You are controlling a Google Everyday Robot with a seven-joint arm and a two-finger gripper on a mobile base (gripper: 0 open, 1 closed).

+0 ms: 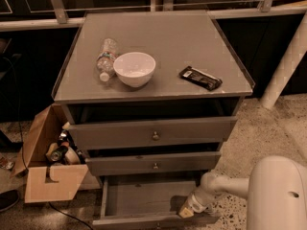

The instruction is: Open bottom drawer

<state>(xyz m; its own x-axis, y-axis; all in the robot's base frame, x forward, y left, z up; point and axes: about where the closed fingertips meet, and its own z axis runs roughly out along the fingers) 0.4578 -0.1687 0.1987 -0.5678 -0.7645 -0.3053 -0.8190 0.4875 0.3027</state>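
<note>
The bottom drawer (139, 199) sits lowest in the cabinet (172, 37), pulled out toward the near side, long side running left to right, with the gripper (188, 210) at its near right corner, open or closed I cannot tell.

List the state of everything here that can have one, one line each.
bottom drawer: pulled out, tray bare.
middle drawer: pushed in, or nearly so.
top drawer: pushed in, or nearly so.
pincer: low at the bottom drawer's front right corner.
water bottle: lying on its side, capped.
bowl: upright, looks empty.
snack packet: lying flat.
cardboard box: open, clutter inside.
</note>
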